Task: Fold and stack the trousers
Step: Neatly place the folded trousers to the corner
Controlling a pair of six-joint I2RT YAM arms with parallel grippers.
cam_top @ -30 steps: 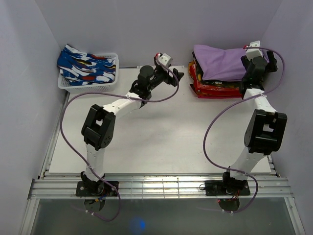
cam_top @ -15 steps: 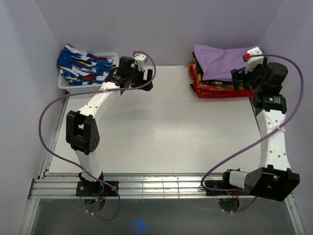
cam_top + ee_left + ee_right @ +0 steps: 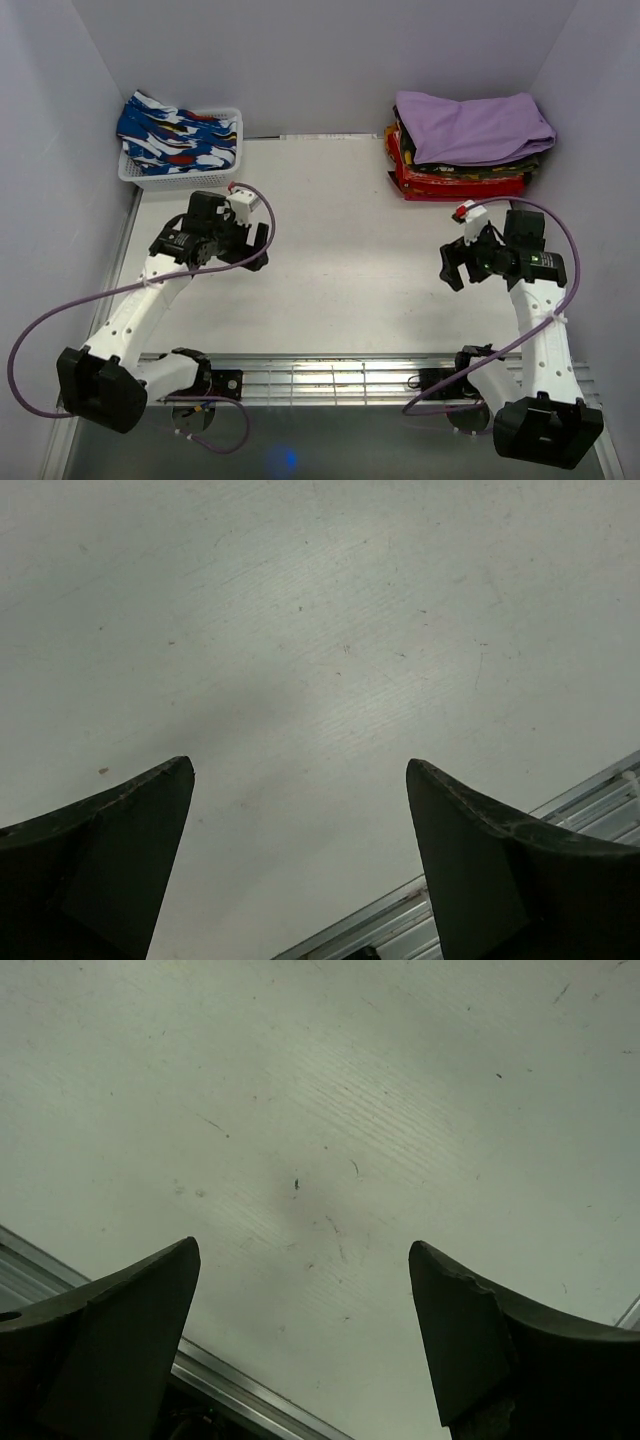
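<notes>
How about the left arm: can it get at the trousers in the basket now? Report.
Probably yes: the left hand is open and empty over the table, with nothing between it and the trousers in the basket.

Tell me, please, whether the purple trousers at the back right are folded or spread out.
Folded: the purple trousers lie as a compact bundle atop the red stack, no legs trailing out.

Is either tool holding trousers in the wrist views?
No, the left tool and the right tool both stand open above the table, with nothing in either.
</notes>
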